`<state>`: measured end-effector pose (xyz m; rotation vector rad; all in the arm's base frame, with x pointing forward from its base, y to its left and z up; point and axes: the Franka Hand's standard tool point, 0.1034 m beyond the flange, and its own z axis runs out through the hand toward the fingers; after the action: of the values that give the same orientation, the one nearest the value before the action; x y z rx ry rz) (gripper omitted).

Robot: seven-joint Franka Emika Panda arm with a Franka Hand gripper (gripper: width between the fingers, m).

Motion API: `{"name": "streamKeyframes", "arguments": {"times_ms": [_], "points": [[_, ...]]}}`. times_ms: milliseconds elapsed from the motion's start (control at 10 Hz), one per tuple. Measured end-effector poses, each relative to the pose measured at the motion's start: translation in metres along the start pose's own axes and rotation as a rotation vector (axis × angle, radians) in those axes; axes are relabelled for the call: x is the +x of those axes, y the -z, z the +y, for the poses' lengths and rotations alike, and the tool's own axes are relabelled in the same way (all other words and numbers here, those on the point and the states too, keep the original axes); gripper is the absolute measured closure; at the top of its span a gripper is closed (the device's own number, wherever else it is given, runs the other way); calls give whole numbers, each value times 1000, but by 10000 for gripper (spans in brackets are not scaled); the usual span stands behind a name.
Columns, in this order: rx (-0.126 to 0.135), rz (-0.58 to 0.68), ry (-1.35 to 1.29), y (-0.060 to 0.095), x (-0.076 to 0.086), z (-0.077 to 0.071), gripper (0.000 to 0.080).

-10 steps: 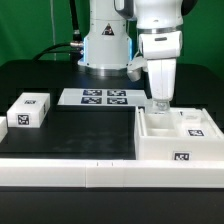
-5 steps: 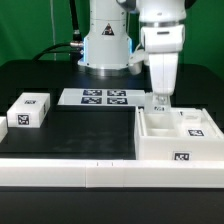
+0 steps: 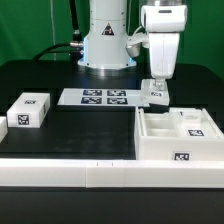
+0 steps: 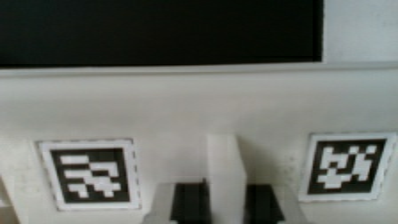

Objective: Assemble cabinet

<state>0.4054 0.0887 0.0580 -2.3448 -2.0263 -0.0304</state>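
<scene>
Overhead, the arm (image 3: 160, 30) hung above the back corner of the cabinet (image 3: 160, 146) on the exterior view's right side.

- Jaws: closed on a thin upright rib of a white tagged part (image 4: 178, 105). In the wrist view the two dark fingers (image 4: 185, 206) sat tight on either side of that rib.
- Held part: one square tag (image 4: 87, 176) on one side of the rib and a second tag (image 4: 350, 164) on the other. In the exterior view it showed plainly as a white piece under the fingertips, with a dark tag on its front. Whether it touched the cabinet or hung clear, I could not tell.
- Cabinet: open white box on the desk (image 3: 30, 75), at the exterior view's right, just beside the black mat (image 3: 85, 130). One tag faced the camera on its front wall, and another lay on a small block inside.
- Elsewhere: a lone small white block (image 3: 28, 110) with tags sat at the exterior view's left, well apart from the cabinet. The marker board (image 3: 97, 97) lay flat behind the mat, near the robot base (image 3: 105, 48).
- A long white rail (image 3: 60, 175) ran along the desk's front edge.
</scene>
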Motion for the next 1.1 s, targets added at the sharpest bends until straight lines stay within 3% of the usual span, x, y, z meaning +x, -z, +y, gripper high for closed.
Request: {"name": "streamKeyframes", "arguments": {"times_ms": [300,700,1100], "points": [[1,4,-6,0,-4,22,729],[2,4,-10,0,-5,24,729],[-10,12,-31,4,-8,43,729]]}}
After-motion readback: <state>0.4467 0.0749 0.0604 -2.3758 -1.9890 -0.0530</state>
